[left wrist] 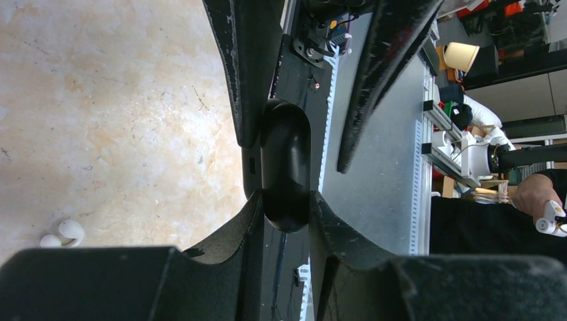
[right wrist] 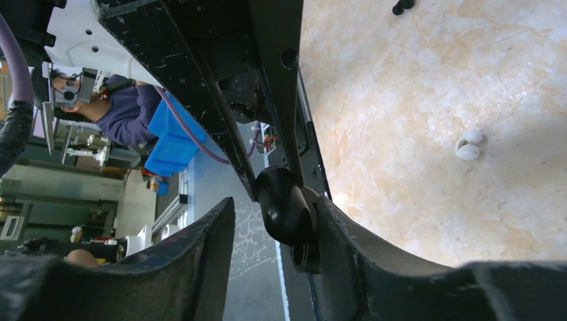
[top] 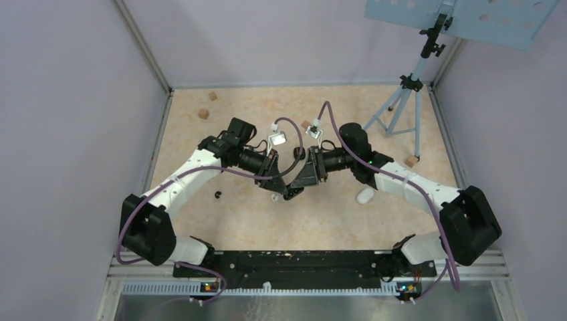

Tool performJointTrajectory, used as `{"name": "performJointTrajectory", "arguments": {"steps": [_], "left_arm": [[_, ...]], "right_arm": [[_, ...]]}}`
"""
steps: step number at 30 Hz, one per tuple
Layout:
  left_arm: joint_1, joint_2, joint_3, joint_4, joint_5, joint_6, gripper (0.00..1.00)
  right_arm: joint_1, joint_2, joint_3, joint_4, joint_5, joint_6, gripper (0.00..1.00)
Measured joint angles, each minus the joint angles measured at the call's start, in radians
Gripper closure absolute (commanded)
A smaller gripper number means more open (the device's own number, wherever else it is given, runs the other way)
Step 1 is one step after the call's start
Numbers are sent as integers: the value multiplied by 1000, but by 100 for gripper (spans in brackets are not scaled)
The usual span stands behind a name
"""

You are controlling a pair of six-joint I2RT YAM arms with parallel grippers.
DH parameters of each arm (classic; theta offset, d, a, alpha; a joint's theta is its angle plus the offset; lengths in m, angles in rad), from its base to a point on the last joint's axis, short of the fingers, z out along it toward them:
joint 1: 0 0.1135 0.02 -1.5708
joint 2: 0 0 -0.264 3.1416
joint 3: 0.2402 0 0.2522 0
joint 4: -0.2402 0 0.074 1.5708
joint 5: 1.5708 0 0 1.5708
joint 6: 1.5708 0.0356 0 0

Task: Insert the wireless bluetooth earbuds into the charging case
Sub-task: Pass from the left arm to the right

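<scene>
1. Wireless bluetooth earbuds (right wrist: 468, 146): two show, both lying loose on the worktop (top: 321, 221).
2. In the top view the white earbud (top: 275, 198) lies just at 7 o'clock of the spot where the two tools meet. The black earbud (top: 217, 194) lies well off at 9 o'clock of that spot.
3. The black case (left wrist: 286, 167), a smooth oval shell, sits above the worktop at the meeting point, clear of both buds.
4. The left tool (left wrist: 286, 210) is clamped on the black case, one finger pressed against each flank of its lower end.
5. The right tool (right wrist: 274, 200) reaches in from the opposite side with its jaws apart. One finger lies against the case; the other stands off it with a plain gap.
6. A small dark lump sits between the case and that touching finger in the right wrist view. What it is cannot be told.
7. Whether the case's lid is up or down cannot be told.
8. A white case (top: 365, 196) rests on the worktop at 3 o'clock of the tools.
9. A wooden block (top: 203, 114) lies far out at 10 o'clock.
10. A tripod (top: 401, 107) stands at 2 o'clock.
</scene>
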Motion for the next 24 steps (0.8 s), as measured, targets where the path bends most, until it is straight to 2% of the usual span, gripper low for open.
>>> {"name": "performJointTrajectory", "arguments": {"steps": [2,4,15,24], "left_arm": [[-1,0,0,-2,0,3,100],[-2,0,0,-3,0,5,100],[-5,-8,0,-8,-3,5,100],[-9,-19,0,-8,-8,5,100]], "right_arm": [[0,0,7,-20,-11,-13,43],[0,-1,16,-40,-20,-29,42],[0,-1,28,-86,-38,-62,54],[0,26,75,-102,-44,-68,54]]}}
